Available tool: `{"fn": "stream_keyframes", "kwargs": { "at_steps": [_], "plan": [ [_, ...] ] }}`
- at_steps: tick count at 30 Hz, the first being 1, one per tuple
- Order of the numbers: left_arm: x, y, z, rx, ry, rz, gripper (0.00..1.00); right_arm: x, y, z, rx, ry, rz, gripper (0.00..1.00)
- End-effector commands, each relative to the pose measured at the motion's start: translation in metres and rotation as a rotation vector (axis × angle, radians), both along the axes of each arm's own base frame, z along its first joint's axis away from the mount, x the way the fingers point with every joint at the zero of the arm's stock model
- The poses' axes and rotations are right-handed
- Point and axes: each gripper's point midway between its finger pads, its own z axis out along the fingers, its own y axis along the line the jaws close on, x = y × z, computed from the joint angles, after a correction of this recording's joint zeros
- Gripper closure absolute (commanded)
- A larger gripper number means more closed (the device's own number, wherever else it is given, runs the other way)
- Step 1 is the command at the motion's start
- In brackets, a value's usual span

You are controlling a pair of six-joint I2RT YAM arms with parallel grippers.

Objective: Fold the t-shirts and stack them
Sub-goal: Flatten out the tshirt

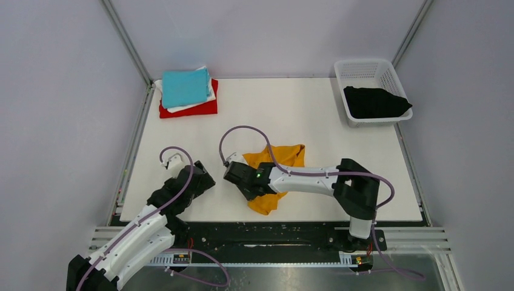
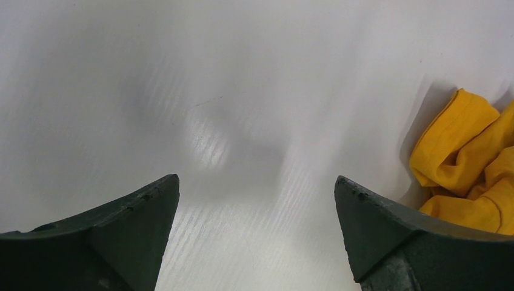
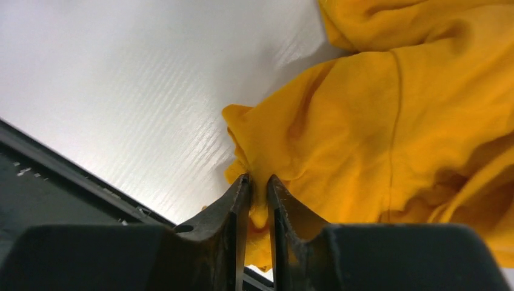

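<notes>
Top external, entered left to right: left arm (image 1: 136,233) reaching in from the near left corner, its left gripper (image 1: 200,180) over bare white table (image 1: 303,115); folded stack at the far left corner, teal t-shirt (image 1: 185,86) uppermost, white t-shirt (image 1: 182,108) showing at the edges beneath it, red t-shirt (image 1: 200,110) lowest; orange-yellow t-shirt (image 1: 285,156) crumpled near the table's middle, one part of it lying close to the near edge; right arm (image 1: 315,179) stretched leftward across that shirt from its base at the near right; white mesh basket (image 1: 363,63) at the far right corner, black t-shirt (image 1: 376,102) bundled inside it, a corner of the cloth draped over the right rim.

Left wrist: left gripper released, both dark fingers (image 2: 139,212) spread wide with only table surface between them; a folded edge of the orange-yellow t-shirt at the right margin, just beside the right-hand finger; whether cloth and finger touch cannot be told.

Right wrist: right gripper (image 3: 257,182) clenched on a fold of the orange-yellow t-shirt, a narrow ridge of cloth pinched between the fingertips (image 3: 233,200); remaining cloth bunched to the right and above; bare table to the left, the table's dark near edge at lower left.
</notes>
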Motion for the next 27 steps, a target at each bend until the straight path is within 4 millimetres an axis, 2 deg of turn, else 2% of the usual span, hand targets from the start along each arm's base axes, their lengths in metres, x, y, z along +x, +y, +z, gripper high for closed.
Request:
{"fn": "stream_keyframes", "kwargs": {
  "at_steps": [1, 4, 6, 8, 11, 13, 14, 17, 19, 24, 27],
  "plan": [
    [0.014, -0.012, 0.020, -0.030, -0.052, -0.030, 0.01, 0.006, 0.003, 0.024, 0.091, -0.035, -0.022, 0.74],
    [0.014, -0.012, 0.019, -0.027, -0.044, -0.035, 0.01, 0.001, 0.006, 0.015, 0.112, 0.020, -0.014, 0.73],
    [0.014, -0.012, 0.018, -0.027, -0.043, -0.037, 0.01, -0.001, 0.010, 0.007, 0.117, 0.049, 0.008, 0.66],
    [0.014, -0.013, 0.018, -0.027, -0.044, -0.039, 0.01, -0.002, 0.017, -0.001, 0.122, 0.064, 0.041, 0.65],
    [0.015, -0.013, 0.020, -0.026, -0.048, -0.042, 0.01, 0.002, 0.028, -0.012, 0.124, 0.050, 0.074, 0.69],
    [0.014, -0.012, 0.019, -0.023, -0.047, -0.041, 0.01, 0.010, 0.035, -0.014, 0.133, 0.021, 0.084, 0.77],
    [0.014, -0.012, 0.018, -0.021, -0.047, -0.042, 0.01, 0.012, 0.037, -0.015, 0.126, 0.013, 0.093, 0.78],
    [0.013, -0.010, 0.018, -0.018, -0.045, -0.040, 0.01, 0.014, 0.039, -0.017, 0.092, 0.018, 0.106, 0.55],
    [0.013, -0.010, 0.019, -0.020, -0.050, -0.037, 0.01, 0.010, 0.043, -0.020, 0.103, 0.039, 0.117, 0.47],
    [0.013, -0.010, 0.021, -0.023, -0.059, -0.035, 0.01, -0.004, 0.059, -0.029, 0.184, 0.108, 0.157, 0.43],
    [0.013, -0.009, 0.022, -0.023, -0.065, -0.031, 0.01, 0.000, 0.059, -0.043, 0.130, 0.076, 0.166, 0.42]
  ]
}}
